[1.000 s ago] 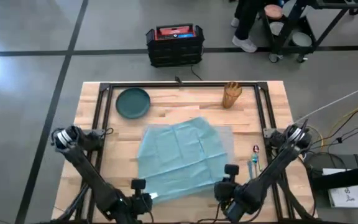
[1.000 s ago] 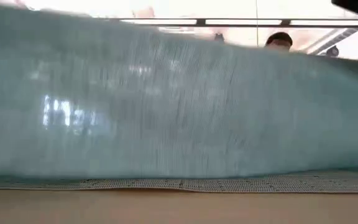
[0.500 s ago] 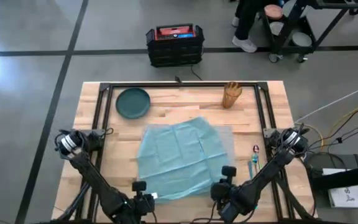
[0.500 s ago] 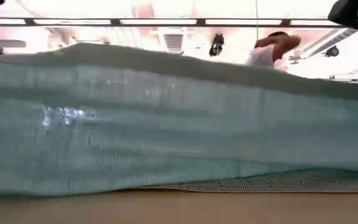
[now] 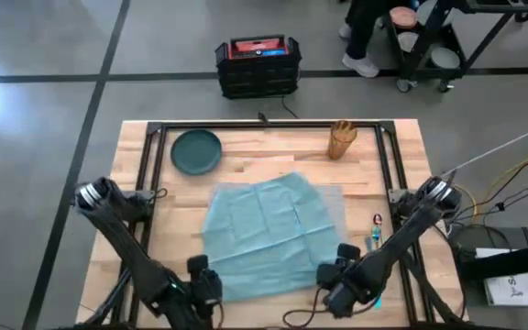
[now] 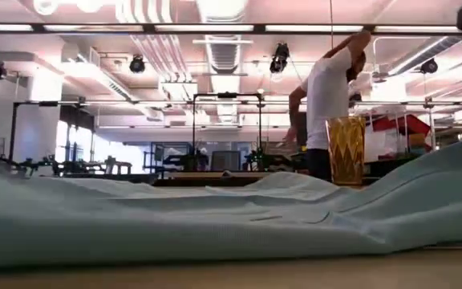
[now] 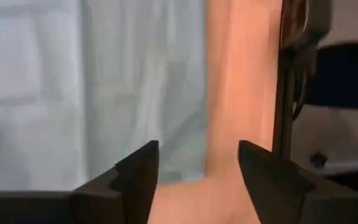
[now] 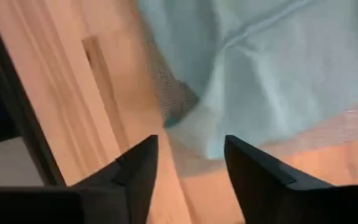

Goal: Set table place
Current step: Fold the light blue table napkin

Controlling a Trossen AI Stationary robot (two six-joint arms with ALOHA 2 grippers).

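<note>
High view: teal cloth [image 5: 262, 234] lies rumpled mid-table [image 5: 246, 160], covering most of the grey mat [image 5: 336, 203], whose edge shows at 3 o'clock; plate [image 5: 196, 150] at 11.

Low view: cloth looks light and limp, so I'd pinch a corner.

Wrist views: left gripper [image 7: 197, 163] and right gripper [image 8: 190, 155] are both spread, empty, at the near corners.

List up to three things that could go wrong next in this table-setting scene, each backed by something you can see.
1. The teal cloth lies rumpled over the grey placemat, hiding most of it, so a plate set there might sit uneven.
2. Both open grippers, left and right, hang close to the cloth's near edge and might snag it.
3. The green plate and amber cup are far across the table, a long reach.
</note>
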